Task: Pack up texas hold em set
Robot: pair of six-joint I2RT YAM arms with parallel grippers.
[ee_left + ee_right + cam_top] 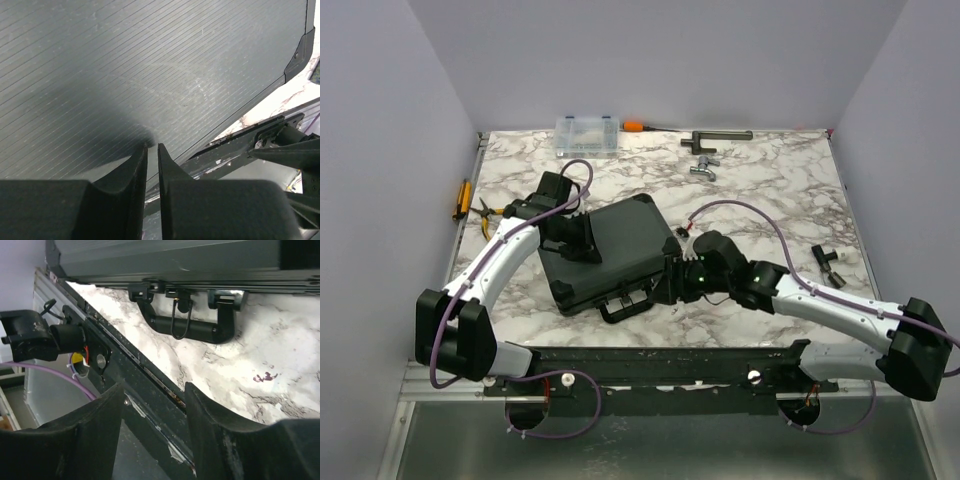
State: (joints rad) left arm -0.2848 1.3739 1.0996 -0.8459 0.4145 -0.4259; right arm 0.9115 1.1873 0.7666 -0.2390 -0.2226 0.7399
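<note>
Briefcase [620, 245] of the texas hold em set lies shut and flat at the middle of the marble table [770, 190], turned at an angle, with its handle [192, 330] on the near side. It is a hard dark-grey shell with a finely ribbed lid and black moulded corner guards. The handle is a thick black bar on two posts, with a thin wire loop hanging at its centre.

The left gripper [152, 146] rests tip-down on the lid, fingers drawn almost together with only a slit between them and nothing held. The right gripper [154, 387] sits low at the near right edge, facing the handle, jaws about half open and empty.

Loaded with chips, it will likely be heavy and rigid, and the ribbed top gives little to pinch. The handle bar or the front lip looks like the best hold. Whether the latches [145, 290] are snapped home is hard to judge from this low angle.

Well apart at the far edge sit a clear organiser box [587, 135] and metal tools [705, 165], with pliers [485, 212] at the left.
</note>
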